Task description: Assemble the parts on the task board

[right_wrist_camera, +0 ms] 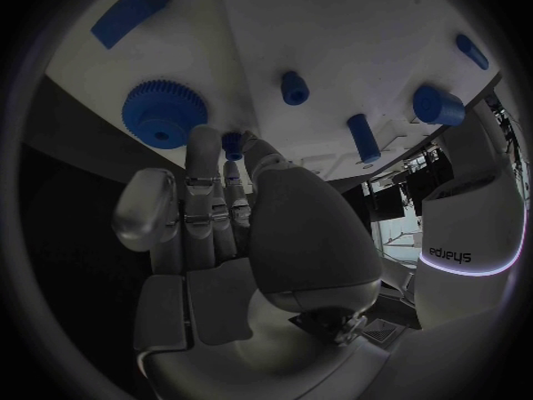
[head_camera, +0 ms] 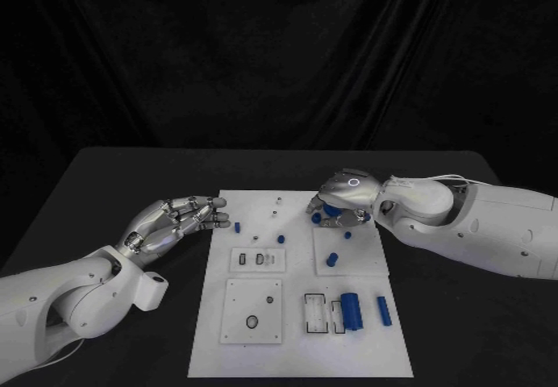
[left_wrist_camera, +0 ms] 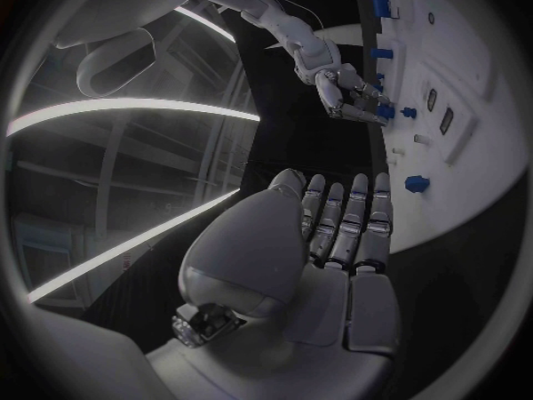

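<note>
My right robot hand point(head_camera: 339, 201) is down over the far right part of the white rectangular task board point(head_camera: 300, 355), which lies in the middle of the black surface point(head_camera: 116, 173). Between thumb and fingertips it is about to pinch a small blue gear, right beside the blue toothed gear point(right_wrist_camera: 164, 113) that sits near the board's far right corner. Whether the small gear is touching the board or a hole in it I cannot tell.

My left robot hand point(head_camera: 174, 223) hovers just off the board's left edge, fingers straight and together, gripping nothing.

As for progress, I judge the work is only partly done. A few short blue pegs point(head_camera: 281, 239) stand upright in the board's far half. Loose pieces remain: a blue cylinder point(head_camera: 331, 259) stands upright near the middle of the right half, and a thick blue cylinder point(head_camera: 352, 312) and a slim blue rod point(head_camera: 384, 310) lie flat in the near right part, both with their long axes running from the near edge toward the far edge. The dark slots point(head_camera: 315, 314) beside them look unfilled.
</note>
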Robot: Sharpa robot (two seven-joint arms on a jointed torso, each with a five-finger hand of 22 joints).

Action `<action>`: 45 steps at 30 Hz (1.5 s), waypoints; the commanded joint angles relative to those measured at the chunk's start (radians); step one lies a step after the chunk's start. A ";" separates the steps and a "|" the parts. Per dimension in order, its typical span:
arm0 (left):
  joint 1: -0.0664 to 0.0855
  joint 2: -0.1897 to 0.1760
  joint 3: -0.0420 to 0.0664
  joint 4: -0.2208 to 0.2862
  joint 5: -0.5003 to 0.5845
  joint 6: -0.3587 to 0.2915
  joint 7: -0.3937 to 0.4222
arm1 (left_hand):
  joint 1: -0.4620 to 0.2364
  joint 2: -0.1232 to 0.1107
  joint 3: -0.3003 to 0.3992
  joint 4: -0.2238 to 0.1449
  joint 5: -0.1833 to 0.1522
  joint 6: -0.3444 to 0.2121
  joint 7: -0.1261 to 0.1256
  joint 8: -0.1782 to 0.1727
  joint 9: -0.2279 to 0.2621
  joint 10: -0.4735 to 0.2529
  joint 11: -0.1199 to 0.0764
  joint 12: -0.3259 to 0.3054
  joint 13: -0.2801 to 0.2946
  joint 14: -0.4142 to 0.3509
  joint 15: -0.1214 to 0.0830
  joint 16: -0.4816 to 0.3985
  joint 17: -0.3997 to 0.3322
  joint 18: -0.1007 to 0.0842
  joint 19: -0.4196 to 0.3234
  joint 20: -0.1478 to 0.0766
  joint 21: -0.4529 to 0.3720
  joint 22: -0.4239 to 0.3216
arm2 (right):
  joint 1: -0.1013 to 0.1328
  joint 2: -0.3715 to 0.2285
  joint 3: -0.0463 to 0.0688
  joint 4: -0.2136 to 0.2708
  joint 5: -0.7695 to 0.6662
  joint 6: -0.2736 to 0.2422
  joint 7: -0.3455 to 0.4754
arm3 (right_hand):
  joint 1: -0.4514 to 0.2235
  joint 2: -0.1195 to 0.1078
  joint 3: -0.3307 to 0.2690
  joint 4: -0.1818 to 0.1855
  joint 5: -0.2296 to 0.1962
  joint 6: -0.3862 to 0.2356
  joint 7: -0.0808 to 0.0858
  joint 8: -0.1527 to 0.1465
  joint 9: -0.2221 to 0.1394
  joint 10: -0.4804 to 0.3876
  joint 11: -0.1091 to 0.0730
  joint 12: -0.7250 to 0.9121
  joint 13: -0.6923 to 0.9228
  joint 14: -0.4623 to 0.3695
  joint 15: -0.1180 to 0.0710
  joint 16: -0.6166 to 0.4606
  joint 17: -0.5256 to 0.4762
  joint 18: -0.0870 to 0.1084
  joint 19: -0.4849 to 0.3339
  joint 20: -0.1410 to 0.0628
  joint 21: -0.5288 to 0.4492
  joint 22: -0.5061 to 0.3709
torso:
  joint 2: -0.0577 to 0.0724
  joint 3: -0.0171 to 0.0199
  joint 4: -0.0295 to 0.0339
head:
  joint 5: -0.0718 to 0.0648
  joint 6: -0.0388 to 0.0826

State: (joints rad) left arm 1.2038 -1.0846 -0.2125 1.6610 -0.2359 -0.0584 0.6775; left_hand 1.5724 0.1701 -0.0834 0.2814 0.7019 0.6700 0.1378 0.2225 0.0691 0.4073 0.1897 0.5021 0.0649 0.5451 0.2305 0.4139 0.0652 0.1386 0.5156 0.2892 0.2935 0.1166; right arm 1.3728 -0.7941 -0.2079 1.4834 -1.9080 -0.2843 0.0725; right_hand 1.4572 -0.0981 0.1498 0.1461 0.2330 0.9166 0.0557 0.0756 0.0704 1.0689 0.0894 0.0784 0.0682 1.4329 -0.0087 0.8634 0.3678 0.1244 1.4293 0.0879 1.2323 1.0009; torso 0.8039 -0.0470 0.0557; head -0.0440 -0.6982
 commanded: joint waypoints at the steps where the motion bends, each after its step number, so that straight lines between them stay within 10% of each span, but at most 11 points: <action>1: 0.003 0.004 0.001 -0.001 0.000 0.016 0.257 | 0.011 0.002 0.007 0.000 0.006 0.001 0.005 -0.004 -0.002 0.003 0.006 -0.007 -0.001 -0.007 -0.002 -0.006 -0.001 -0.006 -0.007 0.000 -0.004 -0.002 | -0.007 0.008 0.001 -0.012 0.007 -0.019 0.014 | 0.006 0.015 0.010 -0.001 0.014 0.004 0.005 -0.003 -0.001 0.008 0.000 -0.005 -0.002 -0.008 0.002 0.005 -0.002 -0.017 -0.003 0.002 0.006 0.005 | -0.004 0.0007 -0.0014 | 0.002 -0.005; 16: 0.003 0.008 0.001 -0.009 0.000 0.021 0.247 | 0.012 0.002 0.016 0.000 0.006 0.001 0.008 -0.005 -0.001 0.006 0.010 -0.008 0.000 -0.007 -0.001 -0.006 0.000 -0.007 -0.007 -0.001 -0.005 -0.003 | -0.018 0.023 0.001 -0.032 0.029 -0.059 0.060 | 0.052 0.031 0.140 -0.025 0.015 0.135 0.067 0.044 0.022 0.140 -0.032 0.015 0.000 -0.011 -0.022 0.013 -0.007 -0.020 -0.010 -0.016 0.026 0.039 | -0.009 -0.0006 -0.0007 | 0.009 -0.011; 27: 0.002 0.007 0.001 -0.011 0.000 0.018 0.235 | 0.013 0.002 0.027 -0.001 0.006 0.002 0.011 -0.005 -0.001 0.009 0.013 -0.010 0.000 -0.006 0.001 -0.006 0.000 -0.008 -0.006 -0.001 -0.005 -0.004 | -0.009 0.005 0.001 0.012 0.067 -0.089 0.073 | 0.050 0.029 0.169 -0.042 -0.057 0.219 0.057 0.076 0.050 0.206 -0.042 0.008 -0.002 -0.010 -0.028 0.017 -0.008 -0.023 -0.011 -0.023 0.040 0.066 | -0.013 -0.0014 -0.0033 | 0.022 -0.006; 34: 0.002 0.005 0.001 -0.010 0.000 0.015 0.230 | 0.014 0.002 0.035 -0.001 0.006 0.003 0.012 -0.005 -0.001 0.011 0.015 -0.011 0.000 -0.005 0.001 -0.005 0.000 -0.009 -0.005 -0.001 -0.005 -0.005 | 0.031 0.011 0.001 0.035 0.111 -0.059 0.053 | 0.044 0.030 0.169 -0.041 -0.099 0.227 0.052 0.075 0.057 0.219 -0.046 0.000 -0.002 -0.009 -0.031 0.018 -0.008 -0.025 -0.012 -0.025 0.045 0.077 | -0.014 -0.0017 -0.0043 | 0.034 0.048; 45: 0.002 0.019 0.001 -0.022 0.000 0.017 0.227 | 0.018 0.001 0.059 -0.004 0.006 0.003 0.014 -0.005 -0.001 0.015 0.016 -0.014 0.000 -0.006 0.001 -0.005 0.000 -0.010 -0.004 -0.002 -0.006 -0.007 | 0.063 0.129 0.001 -0.077 0.202 -0.013 0.045 | 0.046 0.030 0.170 -0.043 -0.106 0.225 0.052 0.072 0.058 0.218 -0.045 -0.004 -0.003 -0.008 -0.031 0.019 -0.008 -0.027 -0.009 -0.025 0.051 0.088 | -0.017 -0.0040 -0.0029 | 0.035 0.025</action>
State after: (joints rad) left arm 1.2038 -1.0669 -0.2126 1.6381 -0.2366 -0.0506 0.6779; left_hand 1.5804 0.1701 -0.0283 0.2785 0.7019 0.6736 0.1484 0.2224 0.0692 0.4180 0.2002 0.4944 0.0649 0.5452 0.2304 0.4140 0.0652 0.1390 0.5156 0.2892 0.2935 0.1110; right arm 1.4342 -0.6714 -0.2073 1.4166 -1.7510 -0.3191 0.1317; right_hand 1.5033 -0.0746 0.3132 0.1032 0.1334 1.1346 0.1057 0.1497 0.0953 1.2809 0.0449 0.0780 0.0652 1.4259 -0.0341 0.8767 0.3608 0.1091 1.4187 0.0696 1.2806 1.0884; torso 0.7879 -0.0500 0.0514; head -0.0083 -0.6712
